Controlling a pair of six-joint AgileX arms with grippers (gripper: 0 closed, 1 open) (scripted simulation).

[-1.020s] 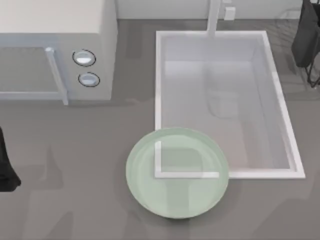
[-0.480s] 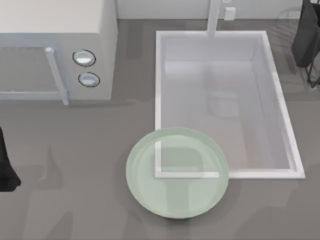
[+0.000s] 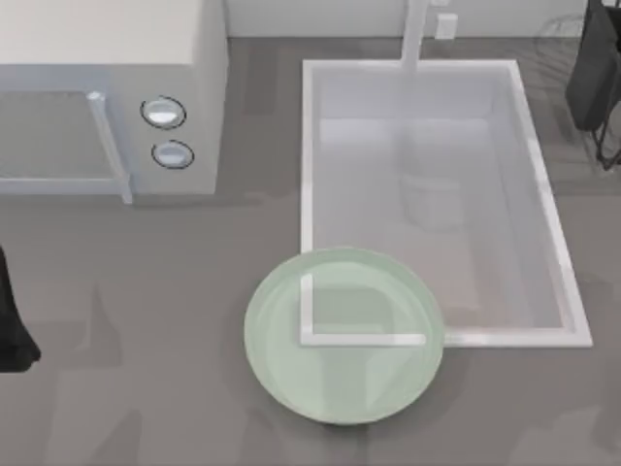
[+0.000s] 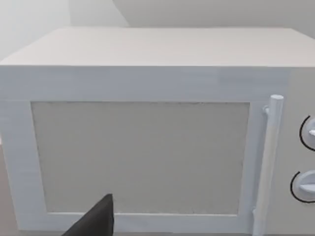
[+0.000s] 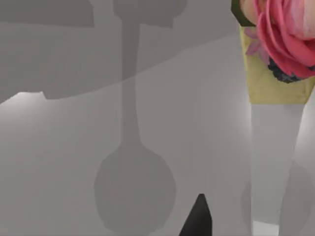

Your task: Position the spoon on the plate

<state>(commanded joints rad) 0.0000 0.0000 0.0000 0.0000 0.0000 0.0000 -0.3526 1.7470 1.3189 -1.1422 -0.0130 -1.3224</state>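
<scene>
The pale green glassy plate (image 3: 281, 354) lies on the grey counter at the front centre, and its far edge overlaps the near left corner of the sink. Nothing rests on it. Only the spoon's handle is in view. My left gripper (image 3: 12, 335) is a dark shape parked at the left edge of the table, and one dark fingertip (image 4: 98, 222) points at the microwave door. My right gripper (image 3: 597, 78) is out of the top view, and a single dark fingertip (image 5: 197, 219) shows before the grey counter that carries a grey round-ended shadow.
A white microwave (image 3: 107, 97) with two knobs fills the far left. A white rectangular sink (image 3: 548, 204) with a faucet (image 3: 415, 29) takes up the centre right. The spoon's handle, with its yellow and pink flowered end, is close to the right gripper.
A faint shadow inside the sink has shifted slightly toward the far side. The plate and the left arm stay where they were.
</scene>
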